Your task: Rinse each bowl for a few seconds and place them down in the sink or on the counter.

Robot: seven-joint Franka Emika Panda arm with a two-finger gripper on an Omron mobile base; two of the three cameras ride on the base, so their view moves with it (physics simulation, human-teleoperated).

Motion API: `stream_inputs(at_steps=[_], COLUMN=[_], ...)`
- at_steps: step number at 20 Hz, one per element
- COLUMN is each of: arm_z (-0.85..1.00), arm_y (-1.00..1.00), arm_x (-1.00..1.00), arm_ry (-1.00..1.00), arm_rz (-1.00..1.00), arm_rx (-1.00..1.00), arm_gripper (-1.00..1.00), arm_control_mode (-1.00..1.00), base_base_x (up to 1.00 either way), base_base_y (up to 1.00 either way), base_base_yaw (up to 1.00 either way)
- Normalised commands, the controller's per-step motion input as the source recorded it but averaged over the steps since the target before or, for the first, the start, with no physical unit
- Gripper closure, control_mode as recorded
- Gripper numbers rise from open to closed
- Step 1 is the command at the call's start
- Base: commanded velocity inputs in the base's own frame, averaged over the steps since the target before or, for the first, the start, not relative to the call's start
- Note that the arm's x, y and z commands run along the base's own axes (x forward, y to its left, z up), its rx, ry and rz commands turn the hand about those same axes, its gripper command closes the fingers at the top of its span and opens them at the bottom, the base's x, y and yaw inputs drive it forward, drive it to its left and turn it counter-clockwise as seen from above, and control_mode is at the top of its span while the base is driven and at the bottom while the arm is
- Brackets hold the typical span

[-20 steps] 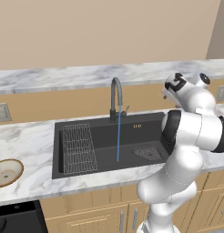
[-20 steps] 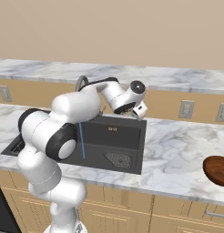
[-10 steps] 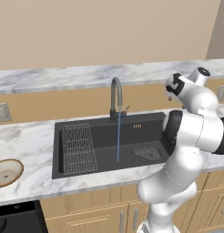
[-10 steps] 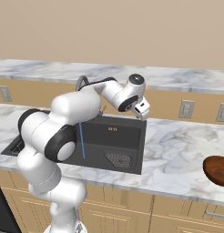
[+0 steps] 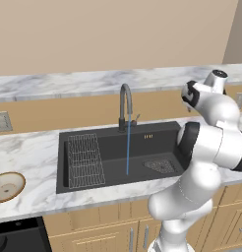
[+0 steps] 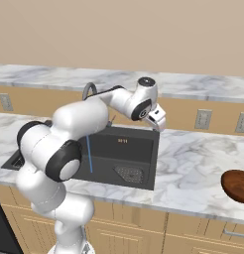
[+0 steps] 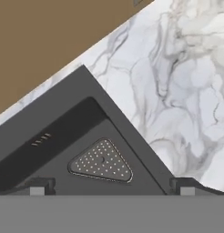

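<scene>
Sink (image 5: 93, 170) long axis along the counter (image 6: 193, 163) (tap (image 5: 125, 106) streaming downward)

Left base view: behind arm, left side, looks forward and down over sink (image 5: 118, 152), tap (image 5: 124, 106), counter (image 5: 29, 162).
Right base view: behind arm, right side, same sink (image 6: 134, 154) and counter (image 6: 193, 168) from other flank.
Hand view: close, looks down past fingertips (image 7: 37, 187) at sink corner, drain (image 7: 101, 161) just ahead, counter (image 7: 177, 100) beyond, rolled diagonal.
</scene>
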Motion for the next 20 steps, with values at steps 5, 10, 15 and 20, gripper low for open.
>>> stream_inputs(at_steps=[5, 10, 15, 20], arm_z=[0.07, 0.04, 0.0, 0.03], arm_y=[-0.04, -0.18, -0.23, -0.27], arm_x=[-0.24, -0.13, -0.02, -0.03], arm_ry=[0.05, -0.03, -0.02, -0.02], arm_rz=[-0.03, 0.0, 0.02, 0.07], arm_rx=[-0.09, -0.1, -0.05, -0.05], arm_gripper=[-1.0, -1.0, -1.0, -1.0], arm_control_mode=[-1.0, -1.0, -1.0, -1.0], base_base_x=[0.0, 0.0, 0.0, 0.0], base_base_y=[0.0, 0.0, 0.0, 0.0], base_base_yaw=[0.0, 0.0, 0.0, 0.0])
